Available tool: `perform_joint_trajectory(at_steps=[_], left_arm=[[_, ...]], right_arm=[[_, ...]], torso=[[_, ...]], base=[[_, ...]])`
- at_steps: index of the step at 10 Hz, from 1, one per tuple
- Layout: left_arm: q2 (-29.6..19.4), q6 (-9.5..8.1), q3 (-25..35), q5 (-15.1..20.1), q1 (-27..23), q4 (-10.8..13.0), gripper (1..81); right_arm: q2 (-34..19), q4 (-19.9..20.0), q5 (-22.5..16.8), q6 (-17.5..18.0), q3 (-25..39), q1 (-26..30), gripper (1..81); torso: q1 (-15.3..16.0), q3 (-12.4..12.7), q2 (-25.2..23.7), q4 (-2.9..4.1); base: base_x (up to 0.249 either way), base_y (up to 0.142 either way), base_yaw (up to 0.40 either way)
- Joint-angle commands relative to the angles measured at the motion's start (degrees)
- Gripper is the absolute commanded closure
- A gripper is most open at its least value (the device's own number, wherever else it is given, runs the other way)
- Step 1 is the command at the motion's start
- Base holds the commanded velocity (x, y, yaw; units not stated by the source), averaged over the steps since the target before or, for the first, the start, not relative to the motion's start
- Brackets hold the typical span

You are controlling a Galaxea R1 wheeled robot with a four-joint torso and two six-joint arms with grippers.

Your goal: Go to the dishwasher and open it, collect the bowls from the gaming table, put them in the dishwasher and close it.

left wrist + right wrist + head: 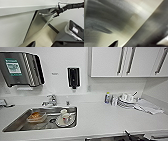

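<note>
Dishwasher (37, 25) tilted ajar at frame centre, handle (43, 14) hooked by right gripper (55, 12), jaws' state unclear; bowls uncollected.

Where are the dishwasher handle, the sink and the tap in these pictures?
Dishwasher handle (44, 14), left wrist view, on the middle of the bar.
Sink (15, 122), head view, on its bare steel left wall.
Tap (52, 100), head view, on its body.

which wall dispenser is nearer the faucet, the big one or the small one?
The small black dispenser, up and right of the faucet. The big grey dispenser with the green label hangs further off, over the sink's left end.
</note>
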Motion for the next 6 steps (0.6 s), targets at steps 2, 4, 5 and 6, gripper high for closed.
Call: perform_joint_trajectory(at_steps=[2, 4, 5, 6], left_arm=[[-1.7, 0.8, 1.6, 0.7, -4.9, 1.3, 1.0], [-1.5, 0.71, 1.6, 0.7, -4.9, 1.2, 1.0], [-1.4, 0.71, 1.6, 0.7, -4.9, 1.2, 1.0], [-1.3, 0.71, 1.6, 0.7, -4.9, 1.2, 1.0]], right_arm=[[-7.6, -6.8, -7.4, -0.8, 7.6, 0.7, 1.0], [-9.6, -7.9, -7.4, -0.8, 9.5, -0.8, 1.0], [-10.4, -8.1, -7.3, -0.8, 10.2, -1.4, 1.0], [-10.9, -8.7, -7.1, -0.8, 10.9, -2.1, 1.0]], torso=[[0.0, 0.0, 0.0, 0.0], [0.0, 0.0, 0.0, 0.0], [0.0, 0.0, 0.0, 0.0], [0.0, 0.0, 0.0, 0.0]], base=[[0.0, 0.0, 0.0], [0.0, 0.0, 0.0], [0.0, 0.0, 0.0], [0.0, 0.0, 0.0]])
